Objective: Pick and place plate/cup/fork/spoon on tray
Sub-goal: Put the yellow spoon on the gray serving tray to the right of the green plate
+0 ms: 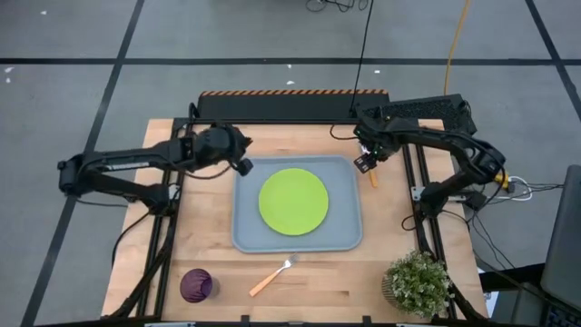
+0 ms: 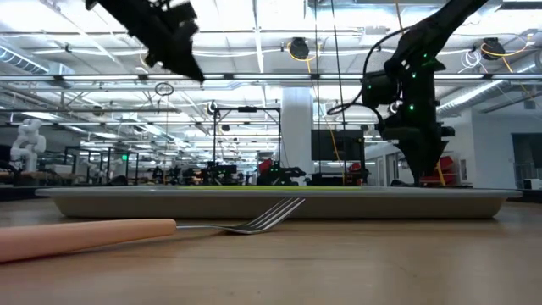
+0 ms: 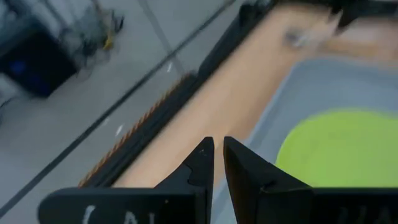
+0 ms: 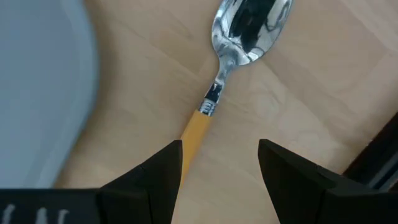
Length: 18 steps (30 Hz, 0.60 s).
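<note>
Right gripper [image 4: 217, 163], jaws wide and empty, hovers over the spoon [image 4: 233, 62]: light, stiff, slippery metal lying flat on the surface [image 4: 298, 93], best pinched across its orange handle.

We can find no words, numbers or brand names that we can read in any of the pictures.

In the left wrist view, there are pale marks on the dark bar at the bottom left of the frame, below the left gripper [image 3: 218, 163]. They might be letters, but they are cut off and we cannot tell. In the right wrist view, faint pale marks sit at the bottom left of the frame too, and we cannot read those either.

The black and orange striped strip [image 1: 290, 92] at the top middle of the high view has only stripes on it.
</note>
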### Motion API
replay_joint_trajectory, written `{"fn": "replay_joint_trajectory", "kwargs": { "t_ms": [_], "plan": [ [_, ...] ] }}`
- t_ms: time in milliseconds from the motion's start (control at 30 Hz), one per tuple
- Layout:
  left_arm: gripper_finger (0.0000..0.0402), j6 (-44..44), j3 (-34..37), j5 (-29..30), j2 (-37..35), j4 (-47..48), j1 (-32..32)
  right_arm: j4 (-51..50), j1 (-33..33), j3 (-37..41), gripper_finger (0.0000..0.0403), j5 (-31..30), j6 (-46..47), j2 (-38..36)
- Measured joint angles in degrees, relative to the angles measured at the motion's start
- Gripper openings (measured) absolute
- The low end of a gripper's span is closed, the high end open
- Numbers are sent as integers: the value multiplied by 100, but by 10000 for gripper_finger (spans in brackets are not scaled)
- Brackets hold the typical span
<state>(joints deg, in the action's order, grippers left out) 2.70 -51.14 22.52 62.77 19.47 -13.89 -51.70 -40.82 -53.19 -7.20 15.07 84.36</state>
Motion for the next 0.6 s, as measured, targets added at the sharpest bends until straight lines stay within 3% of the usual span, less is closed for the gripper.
{"fn": "replay_joint_trajectory", "kwargs": {
  "t_ms": [367,600],
  "plan": [
    [42,-667,499,-471,-379,-1133,229,117,0,0,203,140,289,195],
    [42,-945,509,-748,-569,-981,106,373,43,383,197,152,495,268]
  ]
}}
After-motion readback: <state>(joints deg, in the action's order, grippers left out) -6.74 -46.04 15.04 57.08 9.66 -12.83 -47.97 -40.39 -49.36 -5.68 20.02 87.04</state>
